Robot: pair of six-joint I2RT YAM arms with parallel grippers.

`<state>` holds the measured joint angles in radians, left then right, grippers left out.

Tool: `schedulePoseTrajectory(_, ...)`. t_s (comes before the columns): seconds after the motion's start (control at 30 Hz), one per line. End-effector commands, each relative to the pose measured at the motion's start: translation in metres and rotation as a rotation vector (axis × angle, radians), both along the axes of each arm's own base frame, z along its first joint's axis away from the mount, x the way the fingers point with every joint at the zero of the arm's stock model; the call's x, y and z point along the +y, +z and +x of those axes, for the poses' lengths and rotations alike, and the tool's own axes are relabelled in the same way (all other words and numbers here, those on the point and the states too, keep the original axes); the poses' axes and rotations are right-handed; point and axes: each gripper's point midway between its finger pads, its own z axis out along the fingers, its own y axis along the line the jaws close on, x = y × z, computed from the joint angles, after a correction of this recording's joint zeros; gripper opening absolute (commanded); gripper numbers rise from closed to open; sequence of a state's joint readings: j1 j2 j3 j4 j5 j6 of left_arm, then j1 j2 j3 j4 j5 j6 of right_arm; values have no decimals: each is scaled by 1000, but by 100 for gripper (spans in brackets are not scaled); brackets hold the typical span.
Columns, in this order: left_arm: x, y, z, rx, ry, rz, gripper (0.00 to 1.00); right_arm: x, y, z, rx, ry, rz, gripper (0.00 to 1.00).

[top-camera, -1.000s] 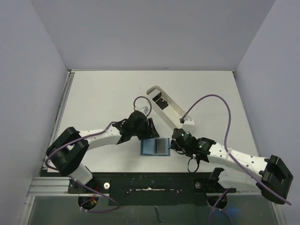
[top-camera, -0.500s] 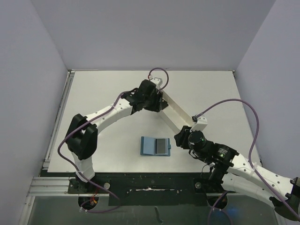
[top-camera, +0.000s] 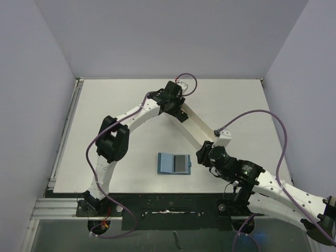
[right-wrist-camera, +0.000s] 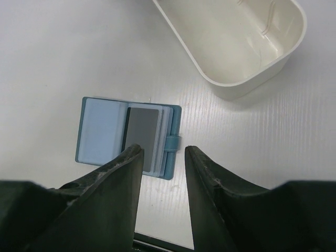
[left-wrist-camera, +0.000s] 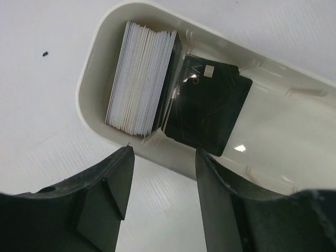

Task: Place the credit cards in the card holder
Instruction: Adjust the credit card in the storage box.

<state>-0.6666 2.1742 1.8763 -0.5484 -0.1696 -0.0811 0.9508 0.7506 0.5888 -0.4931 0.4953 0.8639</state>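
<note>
I see plain lavender-grey walls (top-camera: 173, 37) boxing in a flat white tabletop (top-camera: 115, 105), evenly lit, an aluminium rail (top-camera: 52, 209) at its near edge.

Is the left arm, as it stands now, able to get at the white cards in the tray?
Probably yes. The left gripper hangs open just above the white cards, with nothing between; only the black card and the tray wall crowd them.

A long white tray (top-camera: 197, 126) lies diagonally on the white table (top-camera: 105, 100), a tiny dark speck (left-wrist-camera: 45, 53) near it. Grey walls (top-camera: 173, 37) stand on 3 sides.
</note>
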Motion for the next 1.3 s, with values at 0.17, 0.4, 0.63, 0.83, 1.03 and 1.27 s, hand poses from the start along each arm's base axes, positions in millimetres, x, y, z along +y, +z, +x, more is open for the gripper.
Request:
schedulePoseTrajectory(0.17,-9,20,40,-131,-34,79,51,2,12,10,-41,-31,-4,38)
schedulePoseTrajectory(0.4,-20,18,41,-151,-56,105,51,4,9,11,-28,-30,-17,38)
schedulePoseTrajectory(0.63,-13,0,51,-180,-26,176,51,2,8,10,-27,-35,-7,39)
schedulePoseTrajectory(0.83,-9,-3,59,-217,-21,229,51,0,9,7,-30,-39,9,39)
schedulePoseTrajectory(1.03,-4,-1,62,-242,-21,267,40,1,5,7,-20,-39,10,39)
schedulePoseTrajectory(1.27,-4,1,61,-254,-43,294,26,3,1,7,-7,-34,0,39)
